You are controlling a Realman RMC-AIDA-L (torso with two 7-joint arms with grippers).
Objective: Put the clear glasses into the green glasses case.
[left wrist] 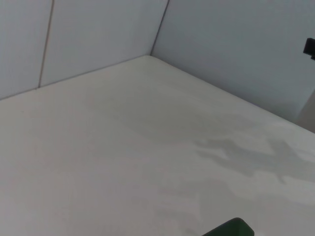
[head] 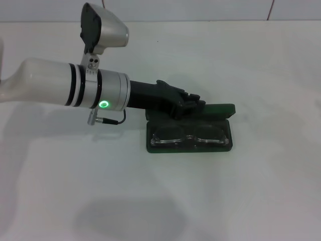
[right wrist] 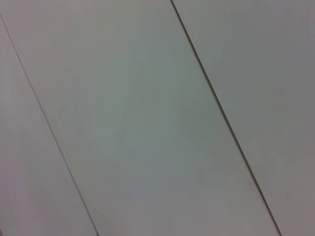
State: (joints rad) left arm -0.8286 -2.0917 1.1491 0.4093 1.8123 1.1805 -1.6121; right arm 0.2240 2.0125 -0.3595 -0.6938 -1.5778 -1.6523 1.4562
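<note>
Reaching in from the left of the head view, the left arm stretches low across the white table, and its left gripper sits right at the back edge of the green glasses case, over the hinge line where the lid meets the tray. The case lies open near the middle of the table, its lower half flat and its lid tipped back behind it, showing as a dark green strip past the black fingers. Inside the lower half rest the clear glasses, lying flat with both lenses facing up and filling the tray from side to side (the thin arms are too faint to trace). How far the left claw is spread I cannot tell, since the black fingers bunch together against the dark lid and no gap shows; whether they touch the lid is also unclear. The left wrist view looks out over bare table toward the wall, with only a rounded corner of the green case peeking in at the edge. The right arm shows nowhere in the head view, and its wrist camera faces only a pale panelled wall.
</note>
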